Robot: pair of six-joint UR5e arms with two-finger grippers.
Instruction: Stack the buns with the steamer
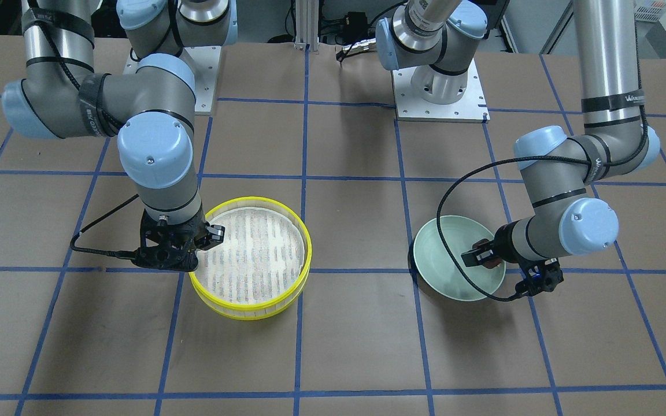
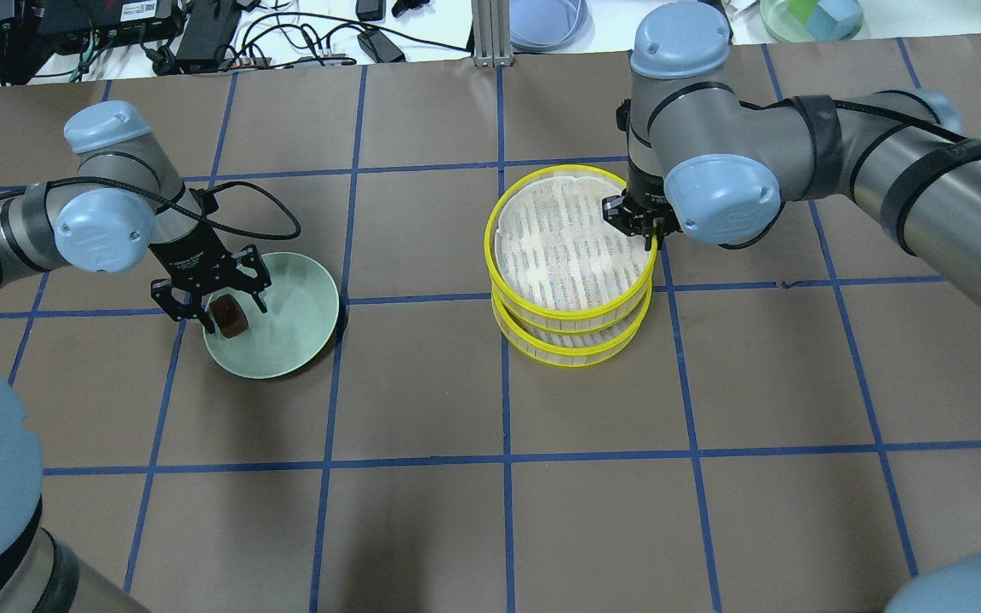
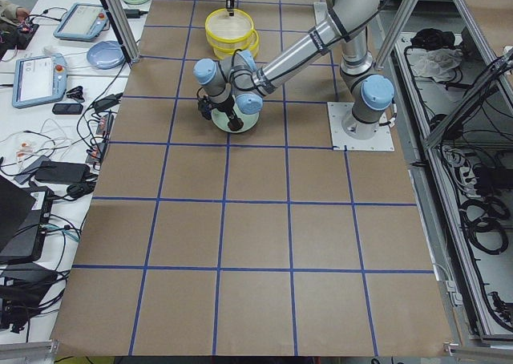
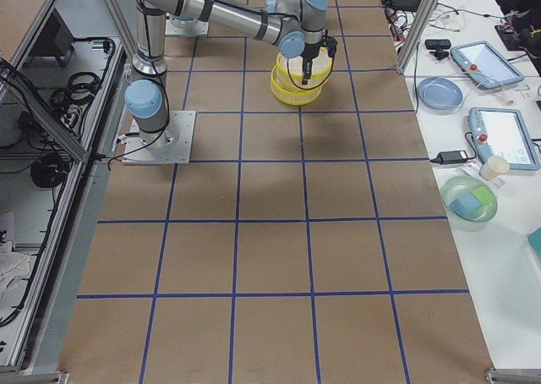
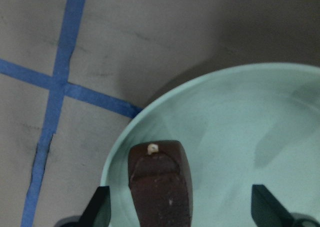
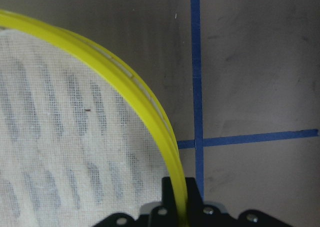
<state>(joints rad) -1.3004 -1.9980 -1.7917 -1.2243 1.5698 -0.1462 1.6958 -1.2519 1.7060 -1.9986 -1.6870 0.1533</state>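
Note:
A dark reddish-brown bun [image 2: 229, 317] lies in the pale green plate [image 2: 290, 336] on the left side of the overhead view. My left gripper [image 2: 231, 311] is open and straddles it; in the left wrist view the bun [image 5: 160, 184] sits between the spread fingers [image 5: 100, 209], nearer the left one. Two yellow-rimmed steamer trays are stacked: the upper [image 2: 563, 247] sits slightly offset on the lower [image 2: 580, 347]. My right gripper [image 2: 648, 228] is shut on the upper tray's rim [image 6: 150, 107]. The upper tray's slatted floor is bare. The cream-white bun is hidden.
Brown table with a blue tape grid [image 2: 503, 464]. The two arm base plates [image 1: 440, 98] stand on the robot's side. The left wrist cable [image 1: 446, 242] loops over the plate. Cables and devices [image 2: 286, 34] lie beyond the far edge.

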